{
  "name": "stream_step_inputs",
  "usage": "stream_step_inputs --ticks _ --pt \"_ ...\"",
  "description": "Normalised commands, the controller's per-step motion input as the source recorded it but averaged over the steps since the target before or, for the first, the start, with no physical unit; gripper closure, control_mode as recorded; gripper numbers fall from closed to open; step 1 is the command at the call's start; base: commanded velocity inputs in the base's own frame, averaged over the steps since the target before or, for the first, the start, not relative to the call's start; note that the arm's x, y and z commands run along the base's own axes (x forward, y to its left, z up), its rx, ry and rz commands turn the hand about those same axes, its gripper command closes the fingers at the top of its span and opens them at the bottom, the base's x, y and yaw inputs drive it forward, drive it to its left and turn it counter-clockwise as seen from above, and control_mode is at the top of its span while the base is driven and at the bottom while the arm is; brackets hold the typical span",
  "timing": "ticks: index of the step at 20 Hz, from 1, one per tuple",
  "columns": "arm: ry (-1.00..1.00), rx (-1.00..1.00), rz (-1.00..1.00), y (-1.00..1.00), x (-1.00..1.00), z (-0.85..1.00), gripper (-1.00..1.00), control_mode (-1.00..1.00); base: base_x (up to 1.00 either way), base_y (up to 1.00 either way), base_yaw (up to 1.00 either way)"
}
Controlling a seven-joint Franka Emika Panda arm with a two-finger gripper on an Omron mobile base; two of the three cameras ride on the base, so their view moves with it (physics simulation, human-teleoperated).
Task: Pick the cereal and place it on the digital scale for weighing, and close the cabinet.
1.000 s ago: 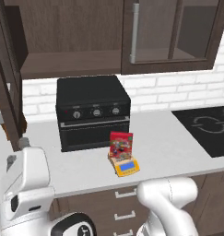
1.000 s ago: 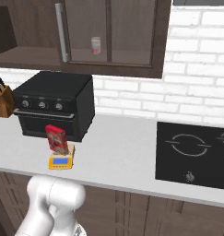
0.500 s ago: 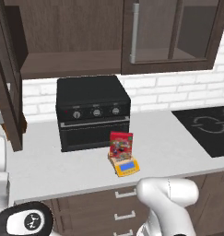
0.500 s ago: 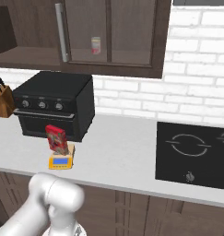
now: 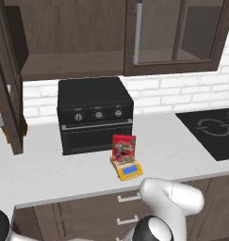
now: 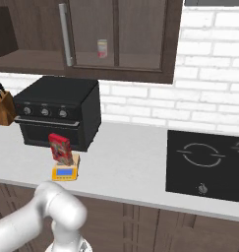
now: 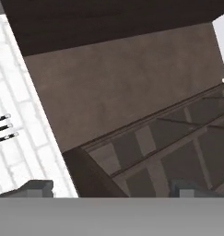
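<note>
From the left base view I see the small flat red cereal box (image 5: 124,147) standing upright on the yellow-orange digital scale (image 5: 126,169), at six o'clock from the black countertop oven (image 5: 94,113) on the pale grey surface (image 5: 50,174). The dark brown glass-panelled wall cabinet (image 5: 177,35) has its left door (image 5: 5,89) swung open. In the hand view my hand (image 7: 111,188) faces the cabinet's upright brown panel and glass door, finger tips (image 7: 37,186) spread wide apart, holding nothing.
</note>
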Motion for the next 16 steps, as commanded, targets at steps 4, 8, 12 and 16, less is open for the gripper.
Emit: stream_step_inputs --ticks 4,8,12,16 --pt "0.0 0.0 -0.17 -0.02 0.35 0.08 -1.0 -1.0 0.0 0.0 0.0" --pt "0.0 0.0 -0.16 -0.4 0.51 0.09 -1.0 -1.0 0.0 0.0 0.0" --pt "0.0 0.0 -0.09 -0.8 0.41 0.01 -1.0 -1.0 0.0 0.0 0.0" --pt "-0.04 0.02 -0.08 -0.88 0.06 0.24 -1.0 -1.0 0.0 0.0 0.0"
